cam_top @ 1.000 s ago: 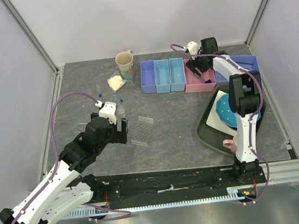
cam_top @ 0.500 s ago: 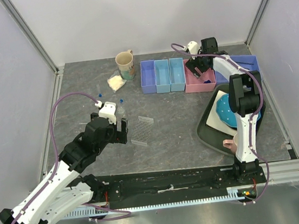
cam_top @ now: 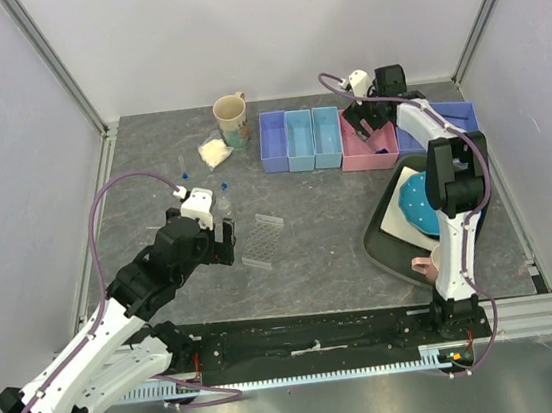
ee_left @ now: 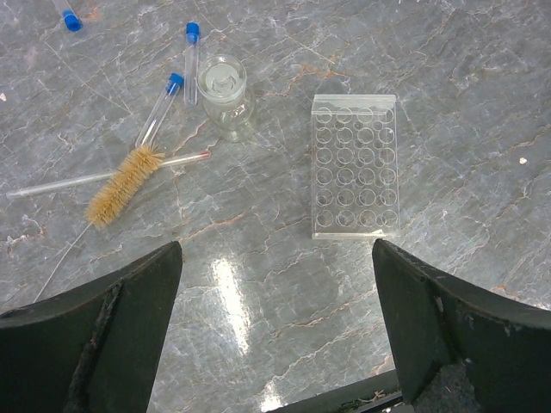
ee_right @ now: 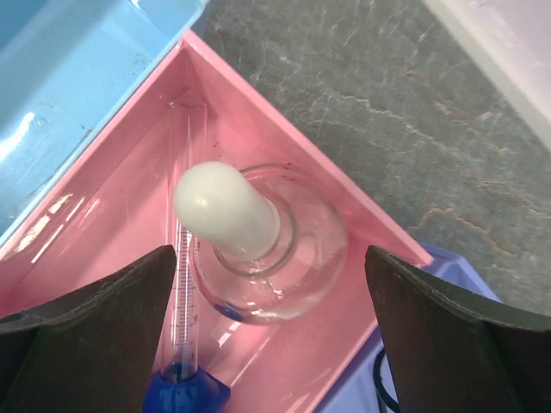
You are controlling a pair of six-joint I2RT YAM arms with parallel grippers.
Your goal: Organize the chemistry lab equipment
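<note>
The white-stoppered flask stands inside the pink bin, with a blue-capped tube lying just beside it in the bin. The right hand hangs over that bin, fingers spread wide, gripping nothing. Well left of the bin, the left hand hovers over the counter, equally wide and empty, and the clear tube rack lies there too.

A polished, grey-veined stone finish is noted on the table. The tube rack is formed in clear, smooth plastic. Glossy plastic is recorded for the pink bin; the flask is clear, its stopper matt white.
</note>
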